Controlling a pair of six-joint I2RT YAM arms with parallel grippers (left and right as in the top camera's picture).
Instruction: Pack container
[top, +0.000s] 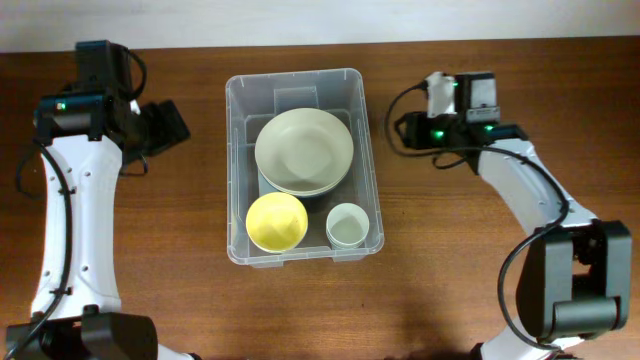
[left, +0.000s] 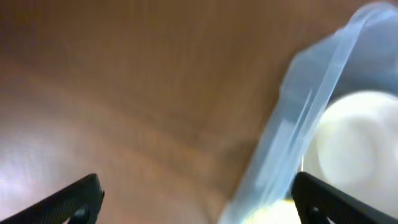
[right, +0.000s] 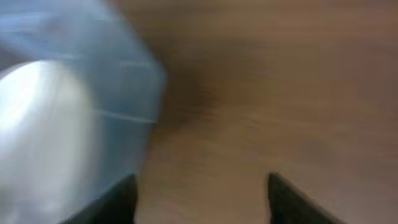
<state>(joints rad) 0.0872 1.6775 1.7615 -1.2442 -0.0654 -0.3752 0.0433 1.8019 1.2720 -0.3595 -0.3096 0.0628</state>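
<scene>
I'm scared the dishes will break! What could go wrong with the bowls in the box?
The big pale bowl seems to sit on another dish, so it might slide if the container gets nudged. The yellow bowl and small white cup sit close together and could clink. The open left gripper and right gripper are near its walls and might bump it.
</scene>
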